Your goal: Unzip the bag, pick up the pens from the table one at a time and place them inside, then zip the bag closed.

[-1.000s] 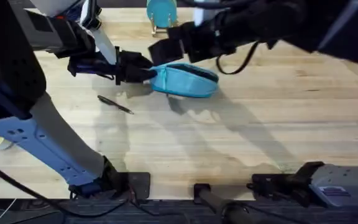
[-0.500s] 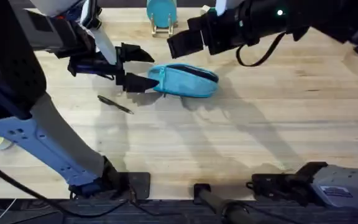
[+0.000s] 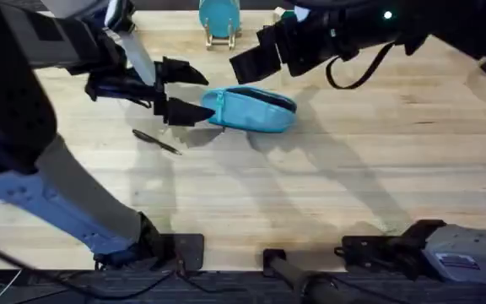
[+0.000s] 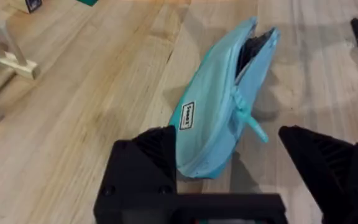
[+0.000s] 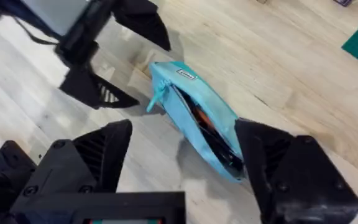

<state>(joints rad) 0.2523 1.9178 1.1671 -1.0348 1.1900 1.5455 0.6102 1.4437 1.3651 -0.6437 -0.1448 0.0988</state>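
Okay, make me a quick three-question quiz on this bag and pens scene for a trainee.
1. True or false: the bag is zipped shut.
2. Where does the pen lie? A) inside the bag B) on the table C) in the right gripper
3. Fill in: the left gripper is ____.

Key: 1 false, its zipper gapes, with something orange and dark inside. 2 B. 3 open, one finger on each side of the bag's end.

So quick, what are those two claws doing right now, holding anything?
Left gripper: open, empty, its fingers either side of the bag's end.
Right gripper: open, empty, above the bag.
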